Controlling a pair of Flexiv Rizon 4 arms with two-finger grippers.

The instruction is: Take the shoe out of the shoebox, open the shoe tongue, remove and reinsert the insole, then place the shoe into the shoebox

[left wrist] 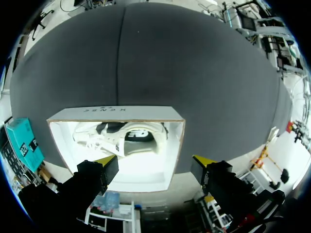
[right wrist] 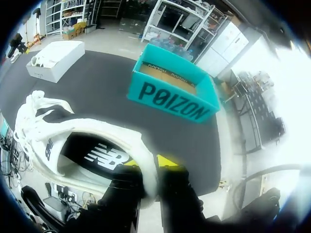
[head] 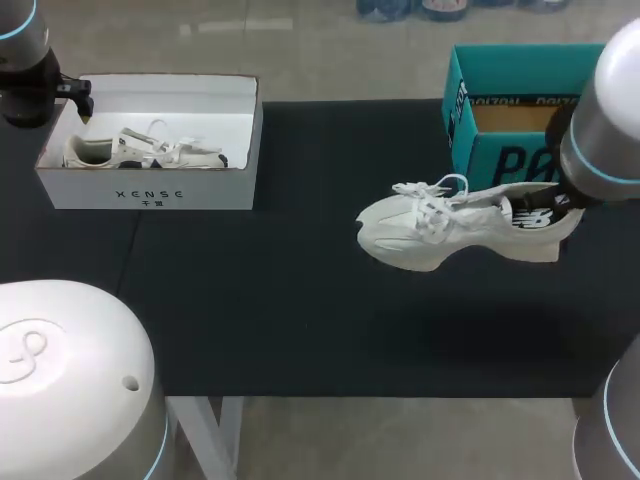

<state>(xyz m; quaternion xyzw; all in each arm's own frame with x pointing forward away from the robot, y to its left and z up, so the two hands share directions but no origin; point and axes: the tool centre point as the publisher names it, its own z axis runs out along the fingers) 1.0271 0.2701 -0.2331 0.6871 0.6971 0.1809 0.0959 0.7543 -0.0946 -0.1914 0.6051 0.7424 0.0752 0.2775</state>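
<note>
At the far left, the left gripper [left wrist: 155,160] is held above the white shoebox [head: 150,190], its fingers spread wide apart with nothing between them. A second shoe [head: 140,150] is seen lying inside that box. Right of the middle of the black mat [head: 260,310], the white shoe [head: 440,225] is clamped at its heel collar by the right gripper [right wrist: 151,163], with its toe pointed left. The open teal shoebox [head: 520,165] is set just beyond it, at the far right.

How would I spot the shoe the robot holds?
Find the teal box on the mat's right. Just before it is a white shoe, heel pinched by the right gripper. The other shoe lies inside the white box.
</note>
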